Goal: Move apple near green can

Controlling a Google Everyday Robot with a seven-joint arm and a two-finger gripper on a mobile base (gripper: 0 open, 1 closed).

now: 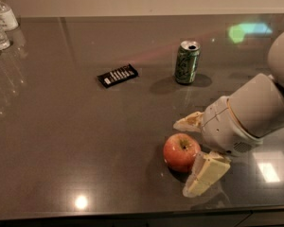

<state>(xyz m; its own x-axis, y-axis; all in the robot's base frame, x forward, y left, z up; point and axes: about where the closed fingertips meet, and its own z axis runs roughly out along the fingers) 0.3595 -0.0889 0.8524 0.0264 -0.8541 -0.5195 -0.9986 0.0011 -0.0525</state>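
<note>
The red apple (181,152) sits on the dark table (75,141) near the front right. The green can (187,62) stands upright farther back, well apart from the apple. My gripper (190,151) comes in from the right, open, with one pale finger (189,122) just behind the apple and the other finger (206,174) at its front right. The apple lies between the two fingers and is partly hidden by the near finger.
A flat black snack bar wrapper (118,75) lies left of the can. Clear bottles (0,25) stand at the far left back corner. The table's front edge runs well below the apple.
</note>
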